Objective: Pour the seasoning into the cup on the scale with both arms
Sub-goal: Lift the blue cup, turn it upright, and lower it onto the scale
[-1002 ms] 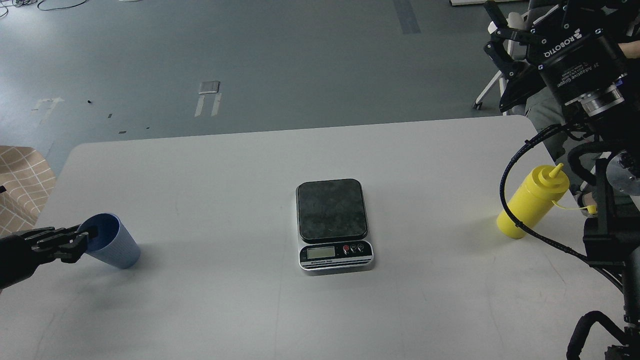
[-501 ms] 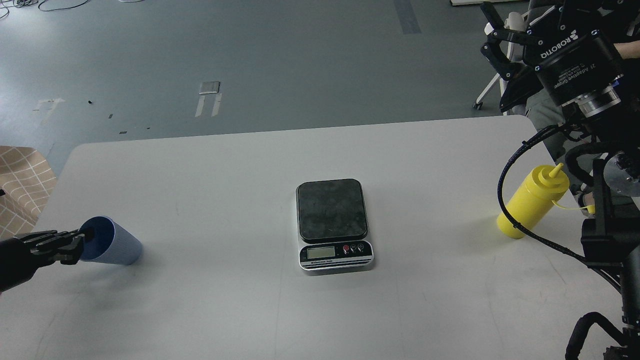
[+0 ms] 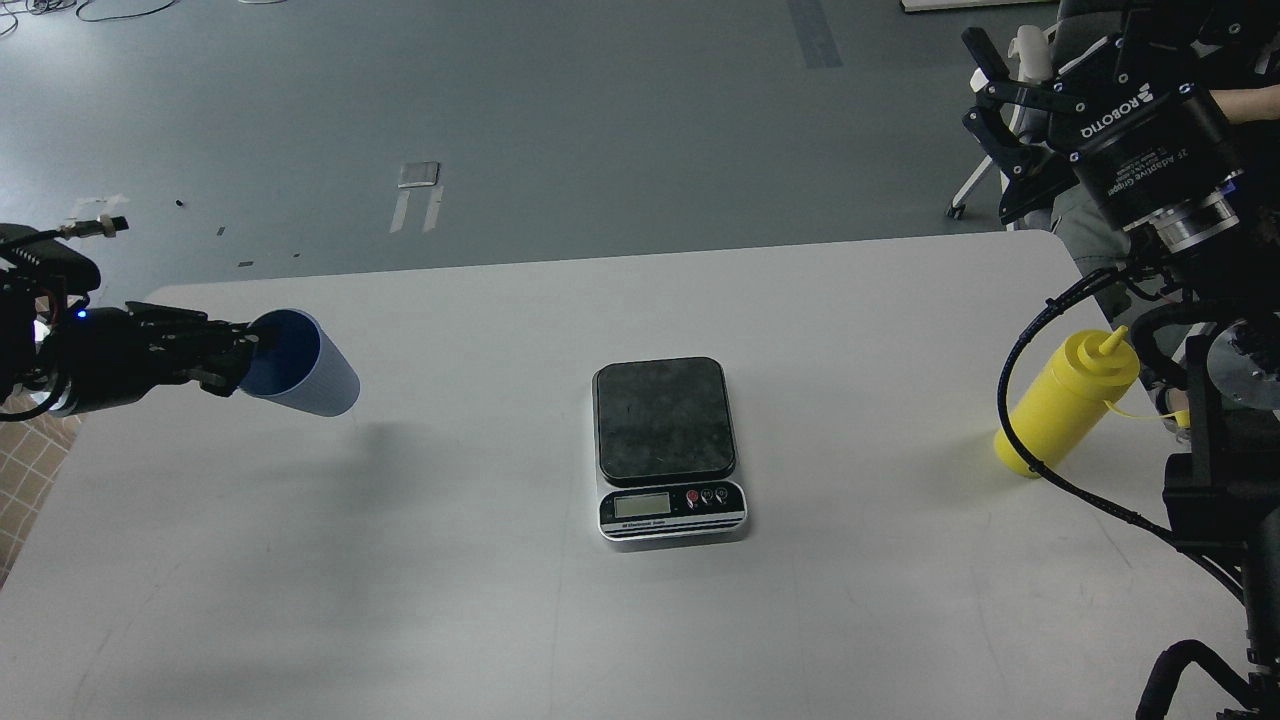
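The light blue ribbed cup (image 3: 305,366) hangs above the table's left side, tipped so its mouth faces left. My left gripper (image 3: 250,355) is shut on the cup's rim, one finger inside the mouth. The scale (image 3: 667,447) sits in the middle of the table with its dark platform bare. The yellow seasoning bottle (image 3: 1062,403) stands at the right edge, partly crossed by a black cable. My right gripper (image 3: 990,90) is raised at the upper right, well above and behind the bottle, its fingers spread and empty.
The white table (image 3: 480,560) has rounded corners, and grey floor lies beyond its far edge. My right arm's cables and joints (image 3: 1210,460) crowd the right edge beside the bottle. A chair base (image 3: 975,185) stands on the floor behind the right gripper.
My left gripper has lifted the cup off the table and carried it up and to the right, tipping it further onto its side. The right gripper shifted only slightly.
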`<action>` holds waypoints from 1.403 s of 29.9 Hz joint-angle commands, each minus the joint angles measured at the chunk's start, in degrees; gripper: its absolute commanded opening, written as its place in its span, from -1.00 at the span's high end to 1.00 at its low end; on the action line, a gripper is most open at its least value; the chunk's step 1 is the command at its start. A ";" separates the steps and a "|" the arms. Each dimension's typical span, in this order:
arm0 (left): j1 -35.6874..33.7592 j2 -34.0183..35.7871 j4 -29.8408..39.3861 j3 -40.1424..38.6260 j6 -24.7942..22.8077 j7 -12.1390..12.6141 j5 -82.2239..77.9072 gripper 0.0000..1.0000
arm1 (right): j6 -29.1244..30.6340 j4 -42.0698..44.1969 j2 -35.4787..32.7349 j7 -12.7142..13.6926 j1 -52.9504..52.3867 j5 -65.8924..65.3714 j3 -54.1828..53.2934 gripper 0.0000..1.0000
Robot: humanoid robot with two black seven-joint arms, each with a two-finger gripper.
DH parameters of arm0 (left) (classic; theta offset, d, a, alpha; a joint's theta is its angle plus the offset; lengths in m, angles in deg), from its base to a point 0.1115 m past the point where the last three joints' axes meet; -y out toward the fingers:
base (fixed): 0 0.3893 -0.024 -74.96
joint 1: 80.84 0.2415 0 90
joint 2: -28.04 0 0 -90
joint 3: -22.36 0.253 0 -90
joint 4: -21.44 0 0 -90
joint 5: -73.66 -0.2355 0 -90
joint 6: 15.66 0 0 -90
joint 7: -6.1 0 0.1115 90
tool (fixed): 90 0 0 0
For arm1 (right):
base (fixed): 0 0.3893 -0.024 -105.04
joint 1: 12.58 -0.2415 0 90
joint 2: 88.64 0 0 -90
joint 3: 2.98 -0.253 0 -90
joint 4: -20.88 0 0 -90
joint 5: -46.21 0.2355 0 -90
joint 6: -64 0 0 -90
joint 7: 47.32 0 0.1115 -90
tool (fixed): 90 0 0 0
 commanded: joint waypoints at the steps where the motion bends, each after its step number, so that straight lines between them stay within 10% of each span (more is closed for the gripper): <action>1: -5.07 -4.41 1.50 0.07 -5.15 0.01 -5.01 1.00 | 0.00 0.01 -0.01 -0.09 0.45 0.10 -0.40 -1.00; 13: -13.07 -22.42 3.18 0.07 -16.49 0.01 -6.60 1.00 | 0.00 -0.43 -0.10 -1.40 3.61 0.19 -2.34 -1.00; 42: -14.84 -42.30 -10.10 0.15 -17.02 0.01 -6.42 1.00 | 0.00 -1.66 -0.45 -1.75 6.34 0.19 -4.01 -1.00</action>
